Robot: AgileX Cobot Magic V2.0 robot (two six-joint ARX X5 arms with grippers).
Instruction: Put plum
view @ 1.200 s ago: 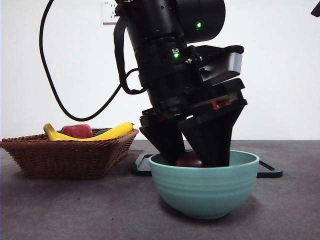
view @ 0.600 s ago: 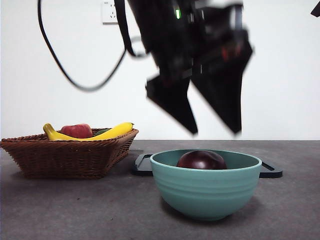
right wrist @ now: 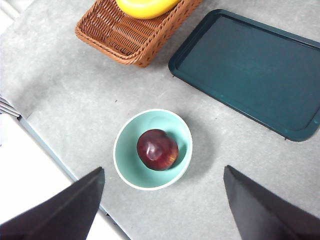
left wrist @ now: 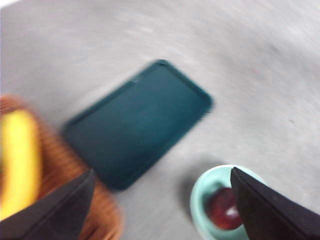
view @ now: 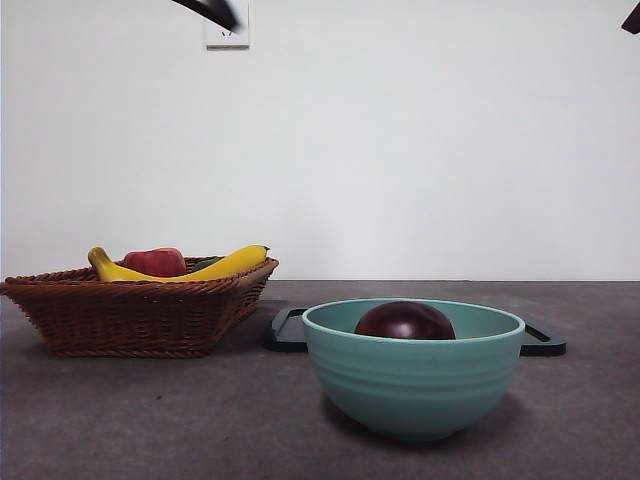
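Dark maroon and glossy, the plum (view: 405,321) sits alone inside the one green bowl (view: 414,375), well below both grippers and touched by neither. The left gripper (left wrist: 160,210) hangs high over the table with its jaws spread wide and empty; its picture is blurred. The right gripper (right wrist: 162,210) also hangs high, wide open and empty. One wicker basket (view: 135,312) holds one banana (view: 215,266) and one red fruit (view: 154,262). One dark tray (right wrist: 250,70) lies behind the bowl.
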